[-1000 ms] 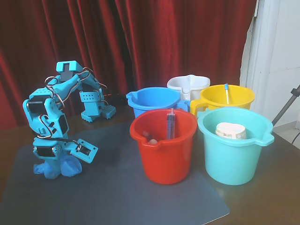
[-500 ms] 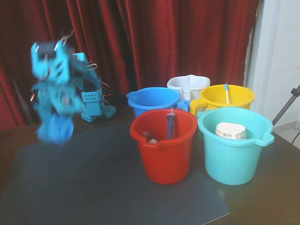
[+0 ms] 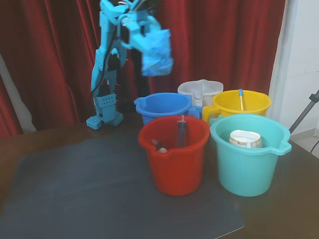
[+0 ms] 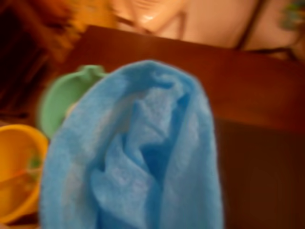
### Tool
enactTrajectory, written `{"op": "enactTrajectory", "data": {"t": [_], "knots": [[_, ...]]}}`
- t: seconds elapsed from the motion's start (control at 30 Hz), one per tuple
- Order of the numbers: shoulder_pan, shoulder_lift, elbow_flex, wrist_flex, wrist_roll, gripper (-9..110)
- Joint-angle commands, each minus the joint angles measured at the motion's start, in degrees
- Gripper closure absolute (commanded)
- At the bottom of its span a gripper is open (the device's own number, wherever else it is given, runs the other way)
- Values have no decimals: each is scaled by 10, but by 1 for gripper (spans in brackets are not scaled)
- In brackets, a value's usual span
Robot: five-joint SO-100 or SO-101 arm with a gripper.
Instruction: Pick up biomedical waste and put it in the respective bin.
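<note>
A crumpled blue fabric cap hangs high in the air, pinched in the gripper of the blue arm, above and behind the blue bucket. In the wrist view the cap fills about a third of the frame. Below stand the red bucket, the teal bucket, the yellow bucket and a white bucket on the dark table.

No readable text anywhere (the buckets bear no labels).
</note>
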Motion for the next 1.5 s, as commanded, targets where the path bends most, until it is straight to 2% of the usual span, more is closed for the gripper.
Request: {"op": "enactTrajectory", "data": {"t": [0.0, 0.37, 0.57, 0.97, 1.47], "knots": [[-69, 14, -4, -76, 42, 102], [-161, -155, 9, -341, 60, 102], [-192, -229, 8, -424, 56, 102], [-279, -237, 8, -426, 57, 102], [-277, -282, 33, -425, 12, 102]]}}
